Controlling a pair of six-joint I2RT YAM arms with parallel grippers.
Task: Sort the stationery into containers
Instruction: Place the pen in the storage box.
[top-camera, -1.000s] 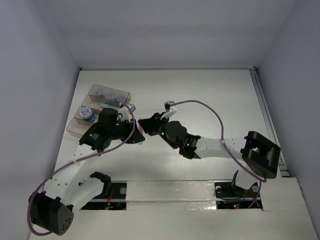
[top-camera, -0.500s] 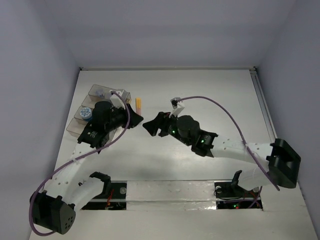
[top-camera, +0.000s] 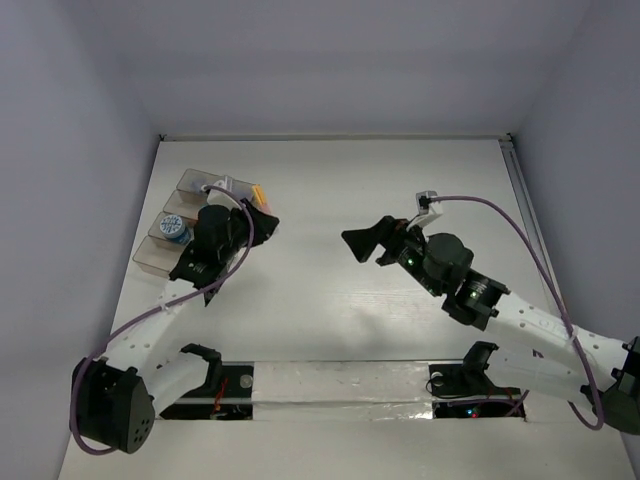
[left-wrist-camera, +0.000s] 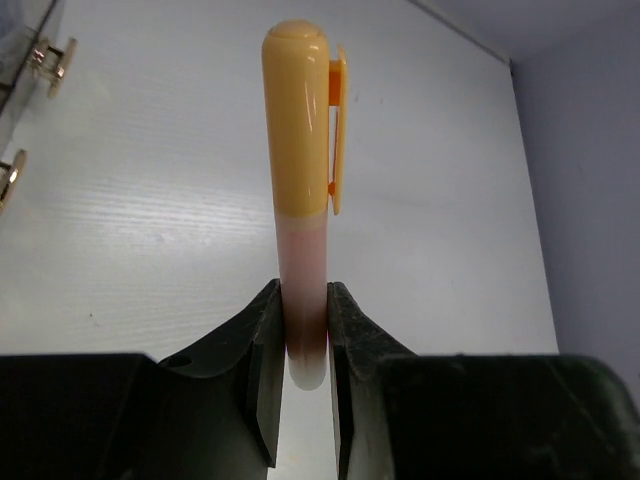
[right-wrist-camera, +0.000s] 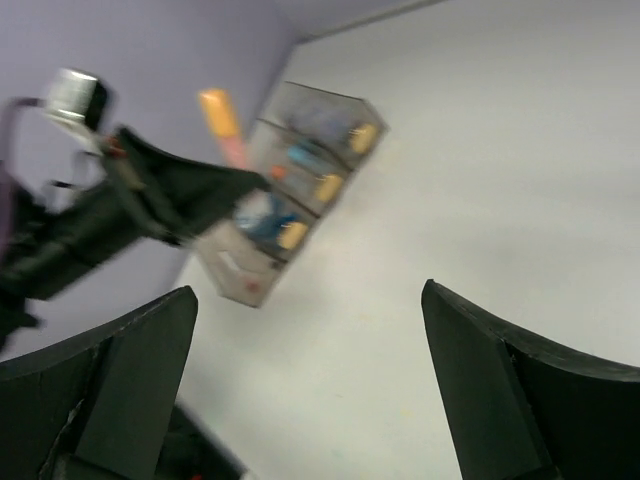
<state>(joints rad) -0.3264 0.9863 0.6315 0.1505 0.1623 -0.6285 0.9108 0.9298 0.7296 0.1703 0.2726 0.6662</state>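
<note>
Marker (left-wrist-camera: 300, 200), orange-capped, stands clamped by its pale end in the left claw (left-wrist-camera: 302, 335), over the counter (top-camera: 400, 180) just beside the bins (top-camera: 152, 258). Right claw (right-wrist-camera: 310, 320) gapes wide, holding nothing, well apart from them.

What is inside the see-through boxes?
A blue-topped tub sits in one of the see-through boxes, and lilac tubs show in the far one. The left arm covers much of the rest, so that stays hidden.

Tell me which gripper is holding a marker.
The left gripper, shut on the orange-capped marker; the right gripper stands wide open and empty.
</note>
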